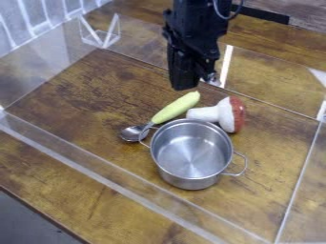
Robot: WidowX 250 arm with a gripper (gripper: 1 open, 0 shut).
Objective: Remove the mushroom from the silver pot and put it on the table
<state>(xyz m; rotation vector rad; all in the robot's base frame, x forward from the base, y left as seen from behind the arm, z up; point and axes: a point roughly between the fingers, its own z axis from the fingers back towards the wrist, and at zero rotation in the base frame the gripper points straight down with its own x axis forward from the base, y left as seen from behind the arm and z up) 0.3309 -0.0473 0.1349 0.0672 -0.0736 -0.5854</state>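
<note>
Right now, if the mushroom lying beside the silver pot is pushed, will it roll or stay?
The mushroom lies on its side on the table, so its rounded cap would probably let it roll in a curve. It looks like a small toy, likely light. The silver pot close by might stop it.
</note>
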